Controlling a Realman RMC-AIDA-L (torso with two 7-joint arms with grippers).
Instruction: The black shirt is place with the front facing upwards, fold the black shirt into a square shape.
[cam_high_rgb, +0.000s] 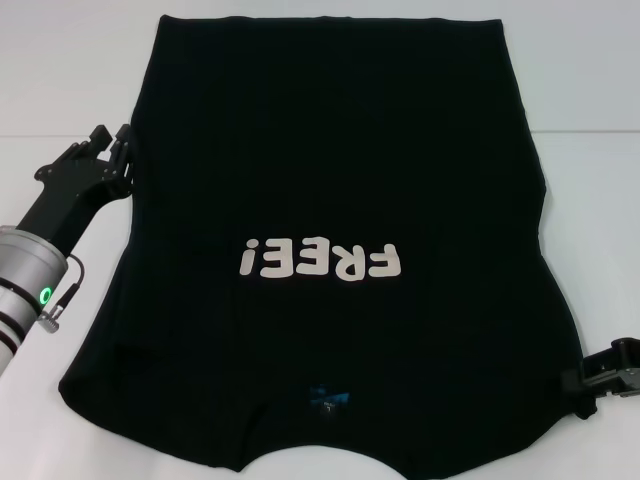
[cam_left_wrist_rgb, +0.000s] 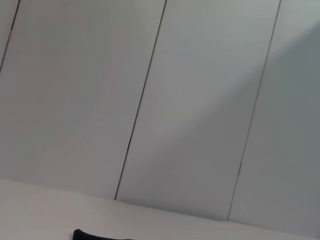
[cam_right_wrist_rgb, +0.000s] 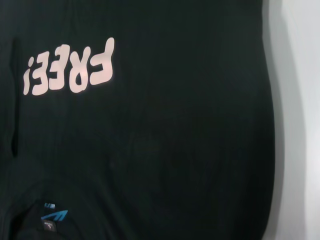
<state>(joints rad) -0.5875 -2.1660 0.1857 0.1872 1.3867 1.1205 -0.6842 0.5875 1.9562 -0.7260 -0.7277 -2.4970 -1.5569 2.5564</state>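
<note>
The black shirt (cam_high_rgb: 330, 150) lies spread flat on the white table, front up. Its white "FREE!" print (cam_high_rgb: 320, 260) reads upside down to me, and the blue neck label (cam_high_rgb: 328, 397) is at the near edge. My left gripper (cam_high_rgb: 112, 140) hovers above the table at the shirt's left edge, about mid-length, fingers open and just beside the cloth. My right gripper (cam_high_rgb: 592, 380) sits at the shirt's near right corner, touching its edge. The right wrist view looks down on the shirt (cam_right_wrist_rgb: 175, 150), its print (cam_right_wrist_rgb: 70, 67) and label (cam_right_wrist_rgb: 52, 216).
White table (cam_high_rgb: 590, 180) shows on both sides of the shirt. The left wrist view shows a grey panelled wall (cam_left_wrist_rgb: 200, 100) beyond the table and a thin black sliver (cam_left_wrist_rgb: 100, 235) that I cannot identify.
</note>
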